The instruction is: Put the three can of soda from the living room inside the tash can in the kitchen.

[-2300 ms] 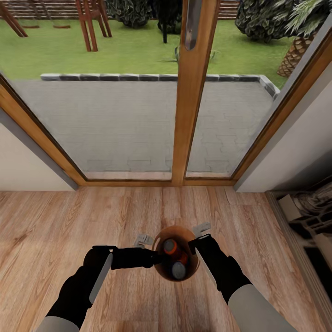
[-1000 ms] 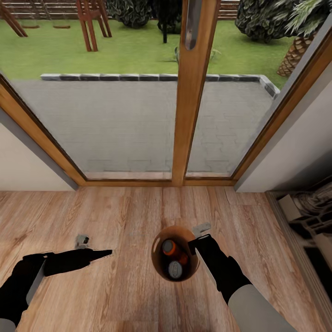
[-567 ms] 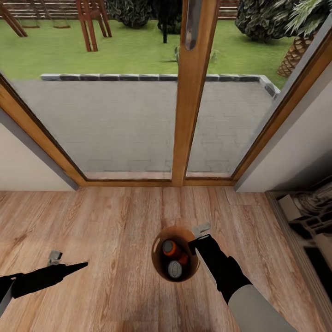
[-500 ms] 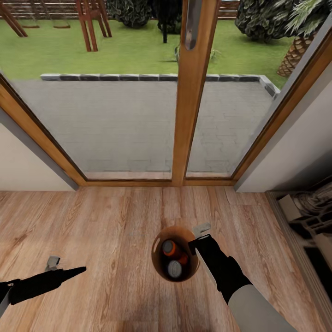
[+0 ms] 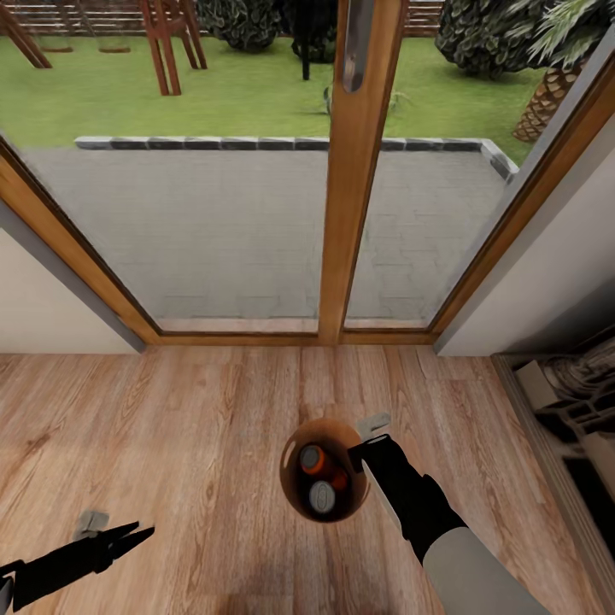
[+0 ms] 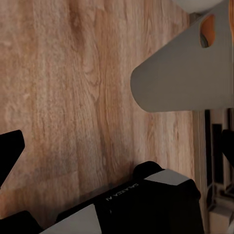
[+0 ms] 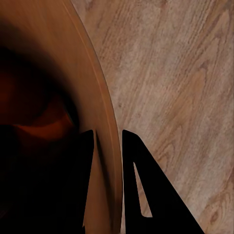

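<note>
1. The bin (image 5: 325, 470) was held above the wood floor (image 5: 213, 410), a little way in from a wood-framed glass door (image 5: 346, 171), with paving and lawn visible beyond the glass.
2. Inside the bin lay soda cans: one orange can (image 5: 311, 459) with its grey end up, and a second can (image 5: 322, 495) just beside it, nearer the robot. A patch of orange showed between them and the bin's right wall, but whether it was a third can could not be told.
3. The right tool (image 5: 362, 448) was clenched on the bin's rim at its right side. In the right wrist view the two dark fingers (image 7: 134, 170) sat one inside and one outside the copper-brown wall (image 7: 105, 146), pinching it, with an orange shape (image 7: 46, 122) dim in the shadow inside.
4. The left tool (image 5: 137, 536) was well apart from the bin, low at the robot's left over bare floor, its pointed fingers spread and holding nothing.
5. In the left wrist view one dark fingertip (image 6: 9, 148) showed against the floorboards, with the robot's grey and black body parts across the picture.
6. At the right edge of the head view, dark shelving (image 5: 572, 410) stood against the wall.
</note>
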You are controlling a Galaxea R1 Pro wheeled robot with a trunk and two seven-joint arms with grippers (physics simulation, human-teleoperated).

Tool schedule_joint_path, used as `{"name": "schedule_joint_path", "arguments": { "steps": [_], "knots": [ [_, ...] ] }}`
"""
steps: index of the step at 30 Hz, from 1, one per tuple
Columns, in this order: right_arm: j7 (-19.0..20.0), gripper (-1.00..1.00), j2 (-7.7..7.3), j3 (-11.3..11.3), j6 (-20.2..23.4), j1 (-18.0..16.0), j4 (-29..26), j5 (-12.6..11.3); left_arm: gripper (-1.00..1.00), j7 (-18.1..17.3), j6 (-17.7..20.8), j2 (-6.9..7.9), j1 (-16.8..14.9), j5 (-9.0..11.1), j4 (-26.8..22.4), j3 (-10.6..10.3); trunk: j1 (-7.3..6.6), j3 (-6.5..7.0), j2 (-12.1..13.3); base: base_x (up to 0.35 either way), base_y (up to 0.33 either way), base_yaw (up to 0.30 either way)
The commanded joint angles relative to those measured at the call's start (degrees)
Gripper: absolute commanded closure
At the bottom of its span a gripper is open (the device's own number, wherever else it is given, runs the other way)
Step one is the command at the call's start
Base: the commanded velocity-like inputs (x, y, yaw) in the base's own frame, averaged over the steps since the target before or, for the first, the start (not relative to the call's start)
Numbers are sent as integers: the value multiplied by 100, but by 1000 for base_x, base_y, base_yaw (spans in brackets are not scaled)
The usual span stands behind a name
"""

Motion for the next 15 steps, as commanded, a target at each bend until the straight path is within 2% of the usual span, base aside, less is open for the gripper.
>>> {"name": "schedule_joint_path", "arguments": {
  "steps": [1,15],
  "knots": [
    [3,100,1,5,-6,-1,-1,-50,-100,-32,-64,0,-1,3,24,-2,0,0,0,0,0,0],
    [15,100,6,13,-17,-1,-12,-58,-100,-85,-174,-7,-2,8,47,-12,0,0,0,0,0,0]
  ]
}}
